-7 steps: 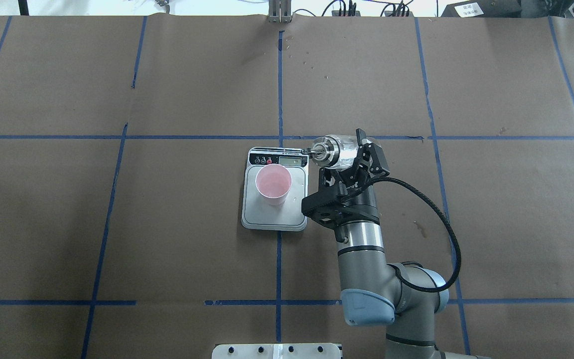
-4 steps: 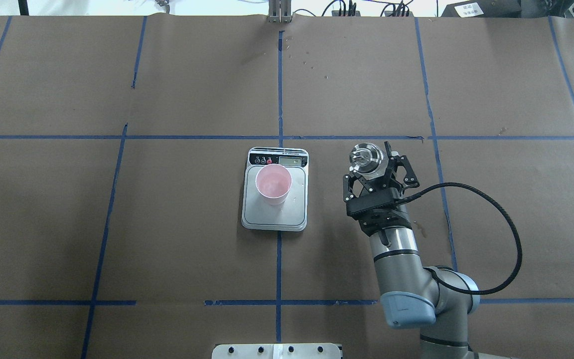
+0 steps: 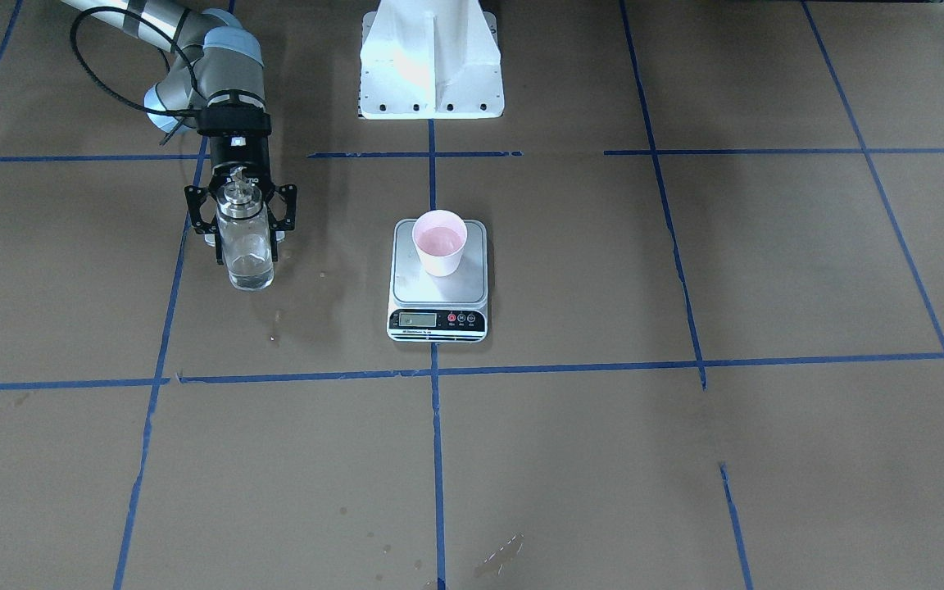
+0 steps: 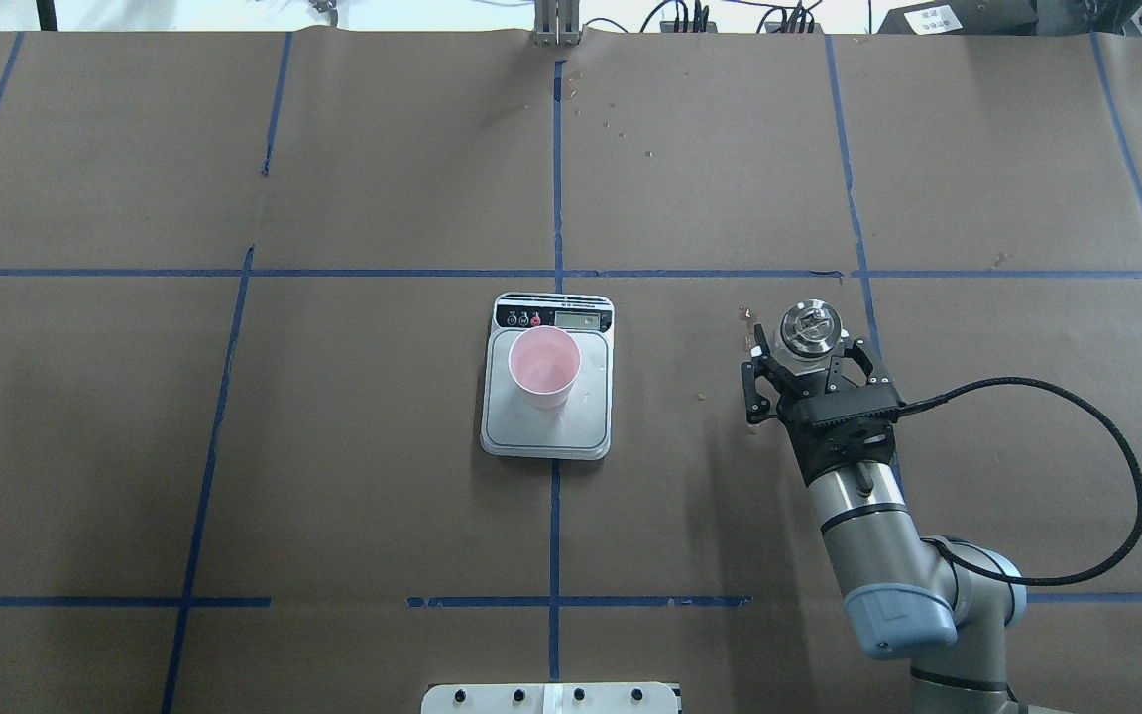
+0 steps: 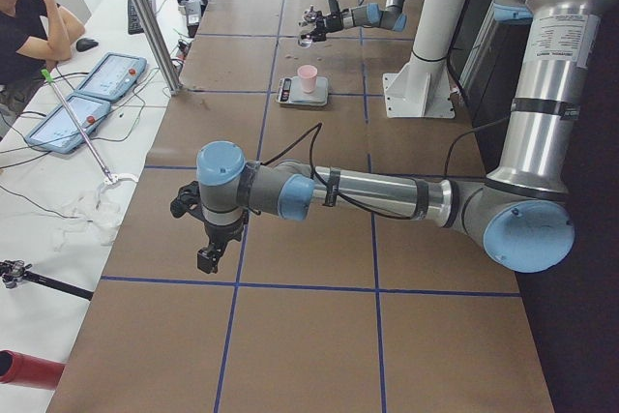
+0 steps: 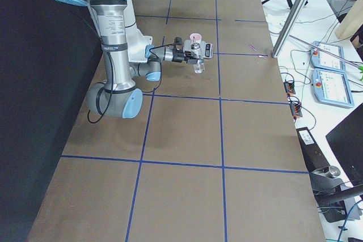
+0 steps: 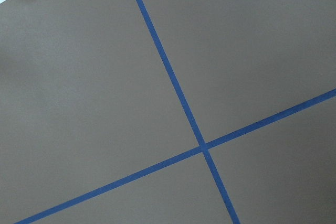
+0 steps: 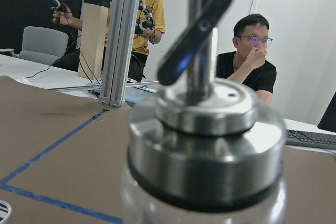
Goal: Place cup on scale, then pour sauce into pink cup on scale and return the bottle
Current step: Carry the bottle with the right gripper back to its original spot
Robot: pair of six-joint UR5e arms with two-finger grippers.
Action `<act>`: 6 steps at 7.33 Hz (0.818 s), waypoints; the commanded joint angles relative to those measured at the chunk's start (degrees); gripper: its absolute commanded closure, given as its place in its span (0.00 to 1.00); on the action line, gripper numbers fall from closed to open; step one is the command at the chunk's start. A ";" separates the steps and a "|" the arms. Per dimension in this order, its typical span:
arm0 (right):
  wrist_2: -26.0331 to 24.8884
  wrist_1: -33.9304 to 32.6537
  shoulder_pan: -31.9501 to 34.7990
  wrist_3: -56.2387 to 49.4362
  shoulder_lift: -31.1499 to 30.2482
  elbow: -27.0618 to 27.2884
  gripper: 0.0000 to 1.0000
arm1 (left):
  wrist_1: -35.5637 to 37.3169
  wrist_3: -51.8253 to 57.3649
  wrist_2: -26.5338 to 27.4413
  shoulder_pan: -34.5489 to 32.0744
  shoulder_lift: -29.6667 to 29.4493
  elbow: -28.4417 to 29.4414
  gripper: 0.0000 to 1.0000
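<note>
The small pale pink tapered cup (image 4: 543, 365) stands on the flat square steel-topped scale (image 4: 591, 428), near the middle of its platform. The clear glass bottle (image 4: 810, 330) is upright between the right gripper (image 4: 811, 363) fingers, well apart on the scale's right.

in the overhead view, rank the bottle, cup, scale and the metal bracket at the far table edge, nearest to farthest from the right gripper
1. bottle: held upright in the right gripper.
2. scale: towards the table's middle, its right edge nearest the gripper.
3. cup: on the scale's platform, just past that edge.
4. metal bracket: at the far table edge, clearly farthest.
</note>
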 commanded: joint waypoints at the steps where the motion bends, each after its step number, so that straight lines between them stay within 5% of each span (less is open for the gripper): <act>1: 2.38 0.18 0.74 6.78 -2.27 0.03 1.00 | 0.01 0.00 0.00 -0.41 -0.01 -0.22 0.00; 6: 6.60 0.18 4.52 10.66 -6.84 1.08 1.00 | 0.01 -0.09 0.00 -0.58 0.43 -1.45 0.00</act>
